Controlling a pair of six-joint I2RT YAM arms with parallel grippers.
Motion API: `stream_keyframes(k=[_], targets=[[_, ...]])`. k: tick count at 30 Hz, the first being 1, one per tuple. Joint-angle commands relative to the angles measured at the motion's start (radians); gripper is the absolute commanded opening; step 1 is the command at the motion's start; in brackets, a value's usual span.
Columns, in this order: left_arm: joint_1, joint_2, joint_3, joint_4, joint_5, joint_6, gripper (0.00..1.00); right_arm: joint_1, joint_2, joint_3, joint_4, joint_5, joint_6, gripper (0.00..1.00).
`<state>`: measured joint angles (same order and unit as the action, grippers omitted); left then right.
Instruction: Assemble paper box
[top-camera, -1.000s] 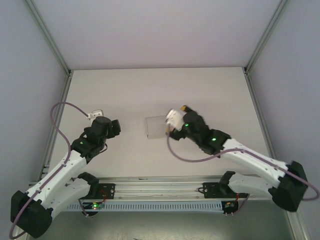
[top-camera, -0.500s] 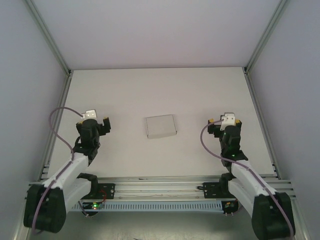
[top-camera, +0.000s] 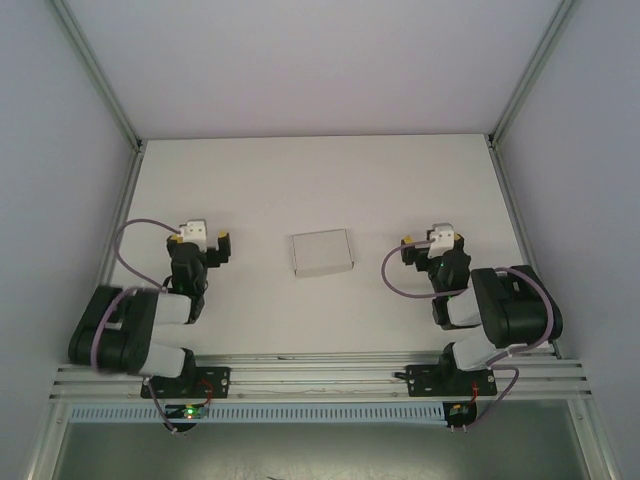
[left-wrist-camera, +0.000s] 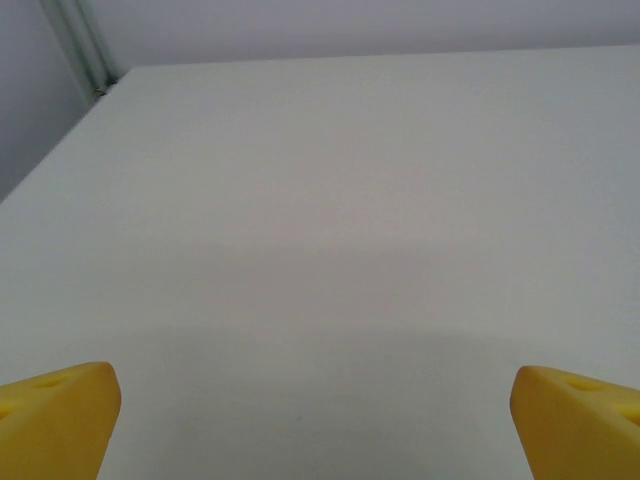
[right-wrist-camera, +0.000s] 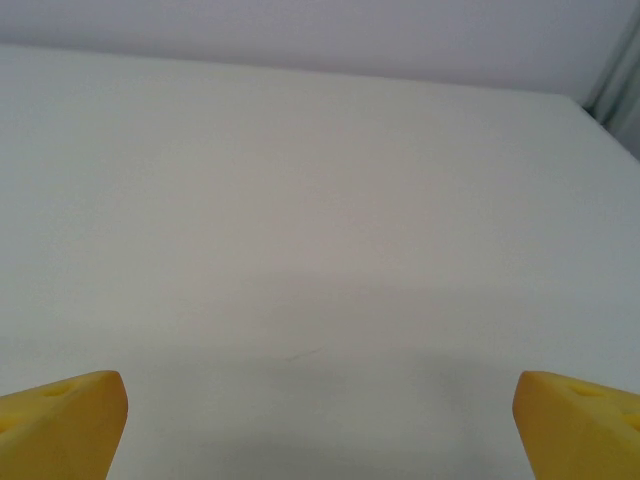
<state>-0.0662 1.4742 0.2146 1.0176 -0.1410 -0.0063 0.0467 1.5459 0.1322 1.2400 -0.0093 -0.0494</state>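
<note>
Paper box, small plain white thin card and rectangular, sits flat about mid-way across the white table, a bit closer to the near edge than the far one. It looks closed up to me, so I'd guess the assembly is basically done. Its long axis runs left to right, tilted very slightly. The black left gripper is off toward the table's left edge and the black right gripper toward the right edge, both at about the same depth as the paper box, with it between them and well apart from each. The gaps look close to even from above, the right one maybe a hair smaller, so I wouldn't call either arm clearly nearer. Both grippers are released and holding nothing: in the wrist views the yellow fingertips sit far apart at the bottom corners. Each gripper seems aimed at the far edge, so the box lies sideways from both, and any grab would need a swing inward, pinching across the short side
</note>
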Motion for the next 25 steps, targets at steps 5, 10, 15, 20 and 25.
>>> stream_keyframes(k=[5, 10, 15, 20, 25], targets=[[0.033, 0.118, 0.137, 0.003, 0.031, -0.002, 1.00, -0.067, -0.033, 0.199, -0.219, -0.048, 0.065, 0.98], [0.059, 0.074, 0.183, -0.170, 0.039, -0.045, 1.00, -0.064, -0.025, 0.188, -0.177, -0.041, 0.064, 0.98], [0.059, 0.079, 0.180, -0.149, 0.038, -0.043, 1.00, -0.059, -0.027, 0.190, -0.189, -0.034, 0.059, 0.98], [0.059, 0.083, 0.177, -0.137, 0.037, -0.042, 1.00, -0.058, -0.024, 0.193, -0.191, -0.033, 0.059, 0.98], [0.059, 0.080, 0.178, -0.141, 0.037, -0.041, 1.00, -0.056, -0.027, 0.191, -0.191, -0.027, 0.060, 0.98]])
